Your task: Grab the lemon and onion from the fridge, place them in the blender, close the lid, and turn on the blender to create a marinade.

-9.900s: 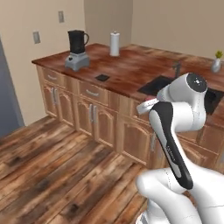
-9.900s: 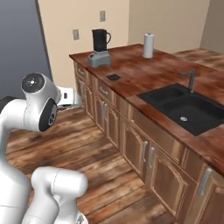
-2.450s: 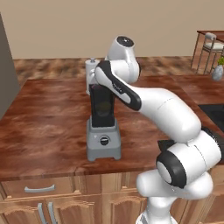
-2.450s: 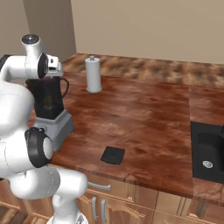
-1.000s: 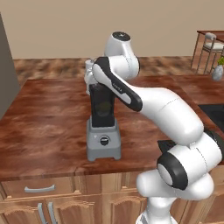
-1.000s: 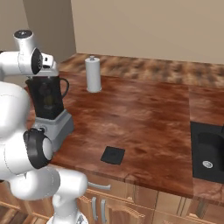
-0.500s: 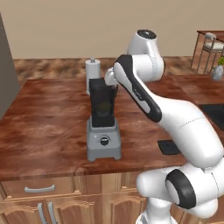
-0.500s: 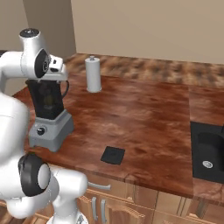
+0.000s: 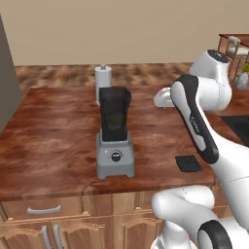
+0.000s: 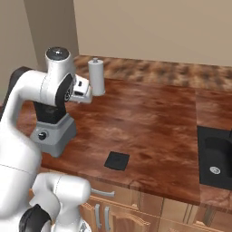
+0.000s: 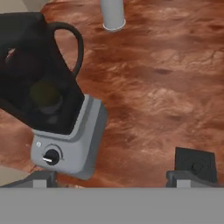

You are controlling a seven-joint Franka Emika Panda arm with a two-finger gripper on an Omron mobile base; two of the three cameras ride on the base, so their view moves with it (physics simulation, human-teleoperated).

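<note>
Grey-based blender [image 9: 115, 141], dark jar holding a yellowish lump, stands on wooden tabletop [image 9: 53, 141]. Lid [image 9: 187, 163] lies flat to its right, apart. Towel roll [image 9: 102, 82] behind. End effector [image 11: 111, 177] above, fingers spread, empty.

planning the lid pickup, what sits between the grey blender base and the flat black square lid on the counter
Nothing: in the left base view, bare wooden counter separates the grey blender base from the flat black square lid.

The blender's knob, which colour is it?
Black, on the light grey blender base; knob clearest in the hand view.
</note>
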